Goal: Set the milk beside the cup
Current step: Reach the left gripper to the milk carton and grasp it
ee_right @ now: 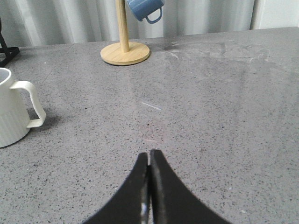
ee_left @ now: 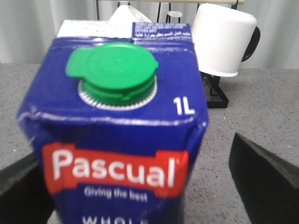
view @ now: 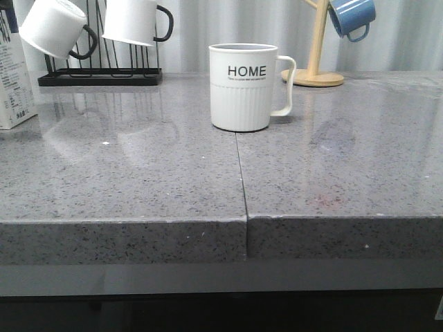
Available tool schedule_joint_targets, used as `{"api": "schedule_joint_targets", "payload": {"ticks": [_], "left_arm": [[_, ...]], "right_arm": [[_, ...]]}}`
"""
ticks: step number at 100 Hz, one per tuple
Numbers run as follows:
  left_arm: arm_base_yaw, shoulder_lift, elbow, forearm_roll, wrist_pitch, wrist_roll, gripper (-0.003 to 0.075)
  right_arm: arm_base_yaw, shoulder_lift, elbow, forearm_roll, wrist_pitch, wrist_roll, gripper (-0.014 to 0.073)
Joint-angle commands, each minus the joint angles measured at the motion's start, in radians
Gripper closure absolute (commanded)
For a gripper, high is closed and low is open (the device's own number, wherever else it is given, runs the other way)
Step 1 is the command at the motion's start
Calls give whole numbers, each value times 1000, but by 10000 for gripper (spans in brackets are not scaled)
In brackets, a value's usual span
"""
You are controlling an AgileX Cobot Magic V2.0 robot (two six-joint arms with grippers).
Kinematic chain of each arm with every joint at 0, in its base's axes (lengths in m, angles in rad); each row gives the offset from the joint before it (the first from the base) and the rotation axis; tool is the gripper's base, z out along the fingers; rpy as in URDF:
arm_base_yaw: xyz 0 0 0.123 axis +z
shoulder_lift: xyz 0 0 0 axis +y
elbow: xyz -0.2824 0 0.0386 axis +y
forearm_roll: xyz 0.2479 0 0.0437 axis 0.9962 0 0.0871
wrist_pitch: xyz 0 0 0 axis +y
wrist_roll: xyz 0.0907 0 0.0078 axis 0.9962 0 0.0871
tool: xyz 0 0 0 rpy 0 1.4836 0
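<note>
The milk (view: 14,76) stands at the far left edge of the front view, only partly in frame. In the left wrist view it is a dark-blue carton (ee_left: 117,130) with a green cap, upright on the grey table. My left gripper (ee_left: 135,154) is open around it, one finger on each side, and table shows between the carton and the finger (ee_left: 266,182) to its right. The cup (view: 242,86), a white ribbed mug marked "HOME", stands mid-table, well right of the milk. It also shows in the right wrist view (ee_right: 11,112). My right gripper (ee_right: 149,156) is shut and empty over bare table, right of the cup.
A black rack (view: 100,75) with two white black-handled mugs (view: 55,28) stands at the back left, just behind the milk. A wooden stand (view: 315,72) with a small blue mug (view: 351,17) is at the back right. A seam (view: 241,180) runs down the table's middle.
</note>
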Motion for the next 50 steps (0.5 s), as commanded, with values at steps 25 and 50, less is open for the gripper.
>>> {"api": "schedule_joint_targets", "payload": {"ticks": [25, 50], "left_arm": [[47, 79, -108, 30, -96, 0, 63], [42, 83, -108, 37, -112, 0, 334]], "right_arm": [[-6, 0, -26, -9, -77, 1, 715], [-6, 1, -26, -9, -77, 1, 715]]}}
